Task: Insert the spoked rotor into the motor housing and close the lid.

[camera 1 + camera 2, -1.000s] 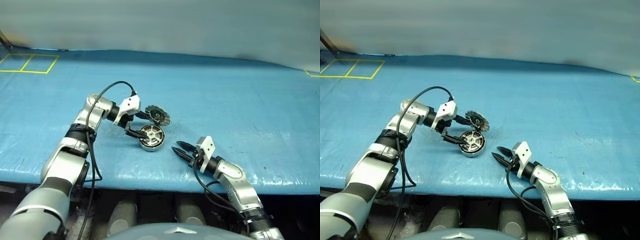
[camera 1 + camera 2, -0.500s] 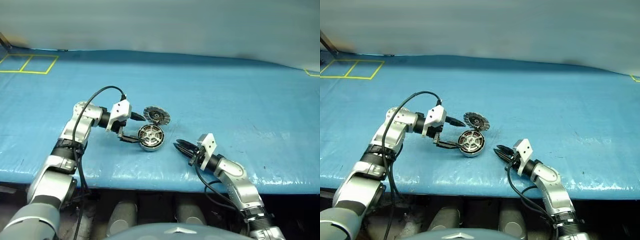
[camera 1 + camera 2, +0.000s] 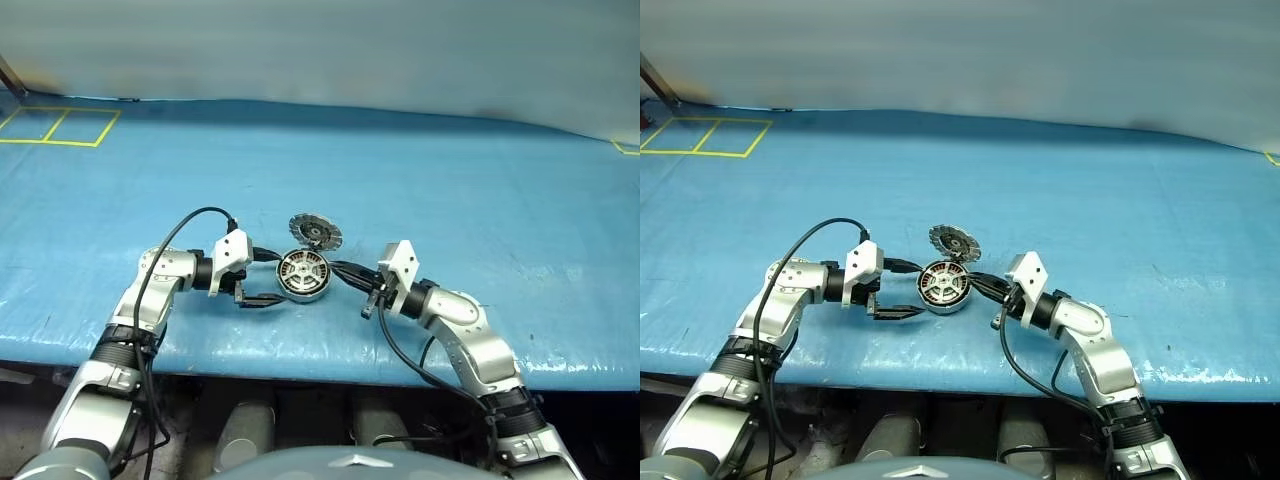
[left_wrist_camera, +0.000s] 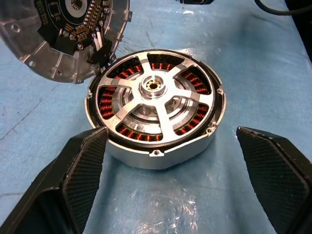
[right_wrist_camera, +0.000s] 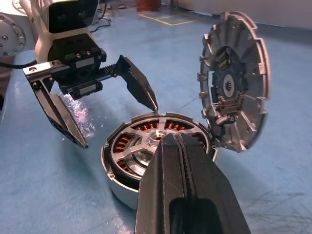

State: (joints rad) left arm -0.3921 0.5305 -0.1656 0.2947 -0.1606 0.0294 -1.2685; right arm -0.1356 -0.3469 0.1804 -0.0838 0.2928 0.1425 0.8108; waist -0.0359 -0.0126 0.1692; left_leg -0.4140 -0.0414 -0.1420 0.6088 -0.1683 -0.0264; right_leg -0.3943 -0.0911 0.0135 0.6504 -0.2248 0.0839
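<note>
The motor housing (image 3: 303,276) lies on the blue table, a silver can with copper windings. The spoked rotor (image 4: 153,87) sits inside it, its silver spokes over the windings. The lid (image 3: 315,232) stands tilted up at the housing's far edge, its inner face with black hub turned toward me (image 5: 233,83). My left gripper (image 3: 266,279) is open just left of the housing, its fingers (image 4: 83,165) apart from the can. My right gripper (image 3: 337,268) is shut on nothing, its tips (image 5: 173,139) at the housing's right rim; contact cannot be told.
The blue sheet covers the whole table (image 3: 480,180), with yellow tape squares (image 3: 60,125) at the far left. The table's front edge (image 3: 300,355) runs just below both arms. A black cable (image 3: 190,225) loops over the left forearm.
The left gripper drew back to the left, away from the housing, staying open. The right gripper shut and rose leftward, up to the housing's right side.
</note>
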